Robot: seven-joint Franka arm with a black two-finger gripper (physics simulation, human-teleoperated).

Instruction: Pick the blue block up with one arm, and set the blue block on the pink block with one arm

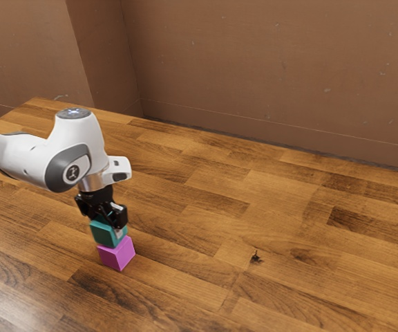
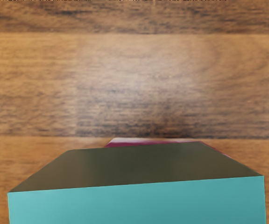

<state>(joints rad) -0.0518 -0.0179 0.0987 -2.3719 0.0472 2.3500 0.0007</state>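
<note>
Brown plaster walls (image 1: 268, 62) back a dark plank table (image 1: 309, 207). My gripper (image 1: 106, 220) sits directly above the pink block (image 1: 116, 254), with its 2 black fingers (image 1: 119, 216) drawn in on either side of the blue block (image 1: 106, 236), which looks more teal here. From the exterior view I judge them clamped on its upper part and not yet let go.

The blue block's underside appears to meet the pink block's top, though I cannot tell whether its weight is fully resting there. It sits slightly off-square, shifted a little toward the arm's side. In the wrist view the blue block (image 2: 134, 205) lies right under my hand, and a thin strip of the pink block (image 2: 148, 141) peeks out beyond its far edge.

A small dark speck (image 1: 256, 257) lies well apart from the pink block, toward the exterior view's right.

I'd call the pickup and carry done. What remains is 1 release and a straight lift away, and the stack has to hold.
</note>
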